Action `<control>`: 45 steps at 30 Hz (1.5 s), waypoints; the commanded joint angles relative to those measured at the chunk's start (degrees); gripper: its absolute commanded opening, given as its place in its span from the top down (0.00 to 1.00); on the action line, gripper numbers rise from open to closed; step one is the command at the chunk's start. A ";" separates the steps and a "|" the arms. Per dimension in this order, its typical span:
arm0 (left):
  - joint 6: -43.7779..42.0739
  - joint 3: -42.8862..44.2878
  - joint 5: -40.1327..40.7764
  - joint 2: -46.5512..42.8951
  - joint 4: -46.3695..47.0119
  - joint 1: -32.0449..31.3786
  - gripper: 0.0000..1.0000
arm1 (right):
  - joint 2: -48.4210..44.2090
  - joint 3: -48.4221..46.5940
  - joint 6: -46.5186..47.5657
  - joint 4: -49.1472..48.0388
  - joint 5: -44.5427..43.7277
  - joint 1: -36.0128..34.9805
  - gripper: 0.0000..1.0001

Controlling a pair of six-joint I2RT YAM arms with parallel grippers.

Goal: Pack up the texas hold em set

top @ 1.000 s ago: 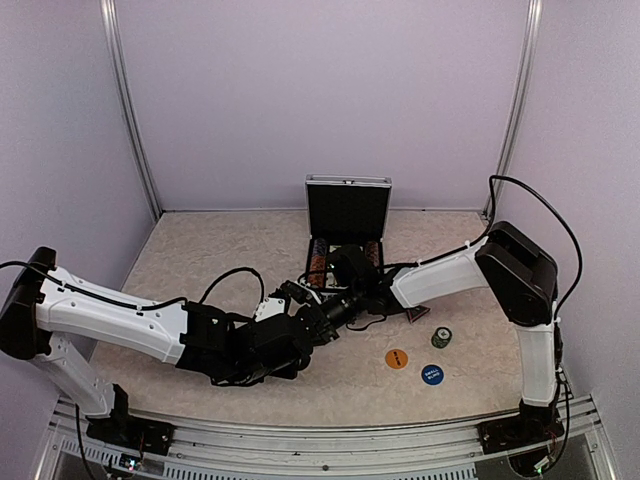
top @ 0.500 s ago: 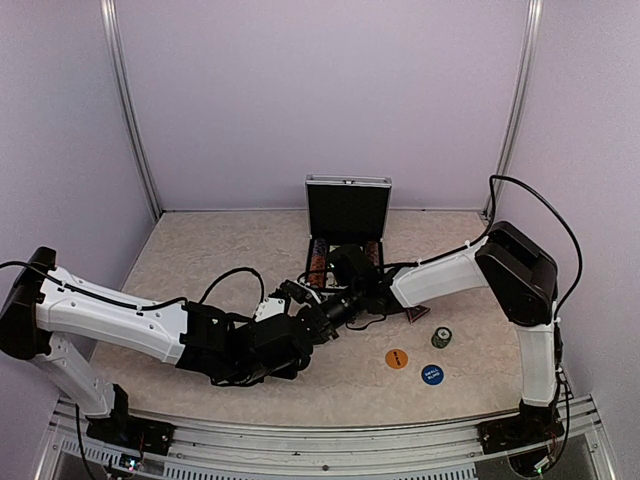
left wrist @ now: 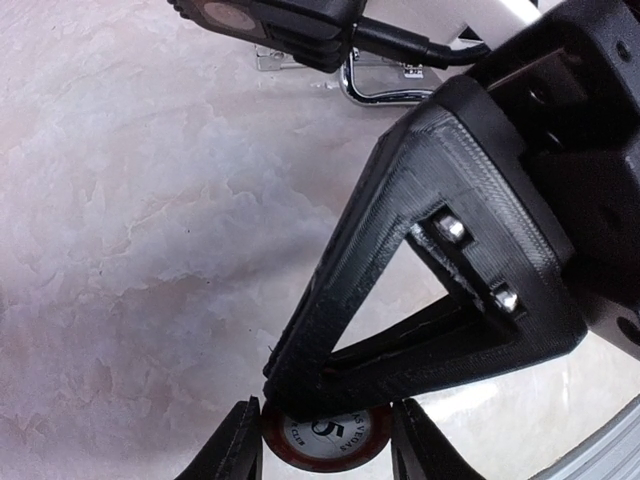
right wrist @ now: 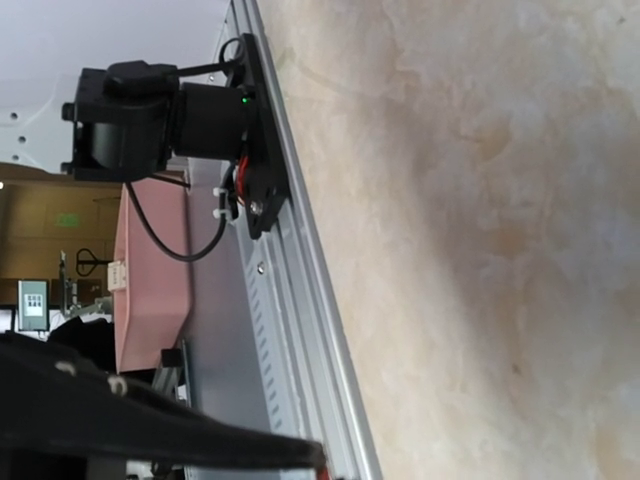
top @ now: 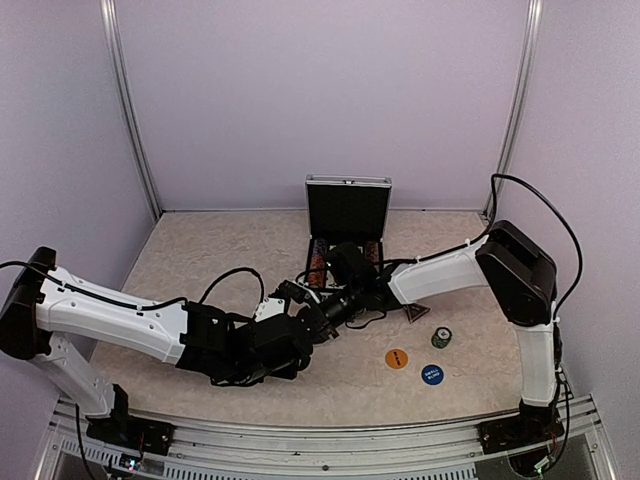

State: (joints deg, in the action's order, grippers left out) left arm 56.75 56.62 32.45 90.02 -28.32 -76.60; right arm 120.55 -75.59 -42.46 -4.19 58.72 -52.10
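Just near of the open silver briefcase (top: 347, 208), which stands at the far middle of the table (top: 200, 260), the two arms meet tip to tip. The left gripper (left wrist: 327, 462) pinches a red chip (left wrist: 325, 432) by its edges, one finger on each side. The right gripper (left wrist: 292, 385) is pressed together, and its black triangular finger rests against the chip's upper rim. This looks like a hand-over, or a nudge to seat the chip. Either way, the left claw should keep its pinch until the right one clearly has the chip. The chip should then travel level to the row of red chips in the case, clear of the lid. Much is hidden. The chip is partly hidden by the right finger in the left wrist view, and from above the arms cover the meeting point and part of the case's tray. Whether the right claw actually grips the chip cannot be told. Its own camera shows mostly tabletop, a metal rail (right wrist: 290, 330) and a dark sliver of finger. An orange disc (top: 397, 358), a blue disc (top: 431, 374), a green-and-white chip stack (top: 441, 337) and a dark triangular marker (top: 418, 313) lie loose near right.
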 commanded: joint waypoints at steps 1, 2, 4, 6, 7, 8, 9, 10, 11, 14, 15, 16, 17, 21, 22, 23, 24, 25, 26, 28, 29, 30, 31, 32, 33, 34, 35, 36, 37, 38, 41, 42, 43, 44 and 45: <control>0.41 0.71 0.95 -0.02 -0.16 -0.40 0.57 | 1.18 -2.26 2.98 3.81 -1.25 -0.81 1.00; 0.40 0.69 0.95 -0.09 -0.16 -0.44 0.56 | 1.06 -2.44 3.23 3.83 -1.45 -0.80 1.00; 0.40 0.60 0.95 -0.19 -0.16 -0.40 0.54 | 0.90 -2.70 3.65 5.39 -1.90 -0.82 1.00; 0.48 0.60 0.95 -0.39 -0.05 -0.44 0.51 | 0.68 -3.03 4.13 5.95 -2.31 -0.81 1.00; 0.50 0.60 0.95 -0.51 -0.03 -0.40 0.48 | 0.57 -3.17 4.32 6.02 -2.48 -0.81 1.00; 0.55 0.52 0.95 -0.60 0.00 -0.42 0.46 | 0.45 -3.27 4.41 6.03 -2.69 -0.81 1.00; 0.48 0.39 0.95 -0.87 0.01 -0.47 0.43 | 0.28 -3.33 4.54 6.03 -2.84 -0.77 1.00; 0.44 0.23 0.95 -1.10 0.14 -0.48 0.41 | 0.04 -3.41 4.63 6.03 -3.02 -0.73 1.00; 0.46 0.05 0.95 -1.41 0.29 -0.55 0.39 | -0.04 -3.41 4.74 5.97 -3.31 -0.68 1.00; 0.64 -0.96 0.94 -2.70 0.54 -0.65 0.32 | -0.57 -3.42 4.84 6.05 -3.90 -0.32 1.00; 0.76 -1.36 0.99 -3.06 0.51 -0.78 0.30 | -0.83 -3.34 4.85 5.96 -4.10 -0.10 1.00; 1.04 -1.79 1.01 -3.77 0.53 -0.94 0.28 | -1.07 -3.23 4.93 5.95 -4.32 0.10 1.00; 1.26 -2.23 1.22 -4.21 0.46 -1.04 0.24 | -1.36 -3.07 4.95 5.87 -4.58 0.33 1.00; 2.78 -4.86 2.27 -7.50 0.48 -1.83 0.12 | -2.49 -2.51 5.83 5.81 -5.55 1.67 1.00; 3.27 -5.58 2.60 -8.28 0.51 -2.00 0.10 | -2.92 -2.40 6.27 5.99 -6.07 2.08 1.00; 3.73 -6.43 2.88 -9.60 0.58 -2.17 0.09 | -3.29 -2.30 7.00 6.26 -6.73 2.48 1.00; 4.18 -7.19 3.15 -10.52 0.73 -2.27 0.07 | -3.87 -2.19 7.59 6.37 -7.11 2.87 1.00; 4.59 -8.05 3.48 -11.76 0.86 -2.39 0.05 | -4.29 -2.06 8.23 6.59 -7.45 3.26 1.00; 5.15 -8.84 3.70 -13.39 0.93 -2.41 0.03 | -4.70 -1.99 9.10 6.84 -7.81 3.88 1.00; 6.14 -10.21 4.41 -15.69 0.87 -2.50 0.02 | -5.44 -2.13 11.05 7.67 -8.59 4.77 1.00; 6.65 -10.94 4.84 -16.79 0.74 -2.51 0.01 | -5.80 -2.41 12.34 8.27 -8.99 5.30 1.00; 7.17 -11.45 5.35 -18.48 0.46 -2.51 0.01 | -6.24 -2.61 13.78 9.02 -9.55 5.81 1.00; 7.61 -12.08 5.80 -19.49 0.21 -2.50 0.01 | -6.74 -2.89 15.62 9.82 -10.54 6.26 1.00; 8.03 -12.67 6.27 -20.85 0.14 -2.50 0.01 | -7.38 -3.30 17.51 10.63 -11.86 6.71 1.00; 8.33 -13.29 6.66 -22.36 0.04 -2.50 0.01 | -8.00 -3.53 19.77 11.49 -13.62 7.09 1.00; 8.56 -13.86 6.93 -23.25 -0.05 -2.50 0.01 | -8.63 -3.85 22.94 12.30 -15.39 7.34 1.00; 8.74 -14.31 7.13 -24.22 -0.11 -2.50 0.01 | -9.21 -4.17 24.48 13.22 -17.50 7.58 1.00; 8.89 -14.70 7.18 -24.79 -0.32 -2.50 0.01 | -9.80 -4.51 27.83 14.07 -19.78 7.68 1.00; 9.24 -14.96 7.34 -25.47 -0.57 -2.50 0.01 | -10.27 -4.90 30.20 14.74 -21.77 7.73 1.00; 9.45 -15.22 7.36 -25.72 -0.74 -2.55 0.01 | -10.78 -5.06 32.27 15.10 -23.65 7.72 1.00; 9.99 -15.85 6.99 -25.90 -0.65 -2.50 0.01 | -12.00 -5.02 37.35 14.47 -26.97 7.84 1.00; 10.04 -15.98 6.73 -25.73 -0.44 -2.50 0.01 | -12.42 -4.77 38.72 13.83 -27.21 7.93 1.00; 10.09 -16.15 6.55 -25.56 -0.16 -2.50 0.01 | -12.75 -4.48 39.89 12.96 -27.59 8.05 1.00; 10.13 -16.30 6.39 -25.39 0.16 -2.50 0.01 | -13.18 -4.21 41.16 11.98 -27.87 8.17 1.00; 10.13 -16.44 6.14 -25.26 0.52 -2.53 0.01 | -13.53 -3.87 41.77 10.75 -27.96 8.22 1.00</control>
State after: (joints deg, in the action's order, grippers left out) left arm 66.00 41.28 38.20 64.55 -28.25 -78.65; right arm 109.82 -79.22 -8.60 8.88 34.63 -44.31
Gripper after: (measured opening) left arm 0.989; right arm 0.014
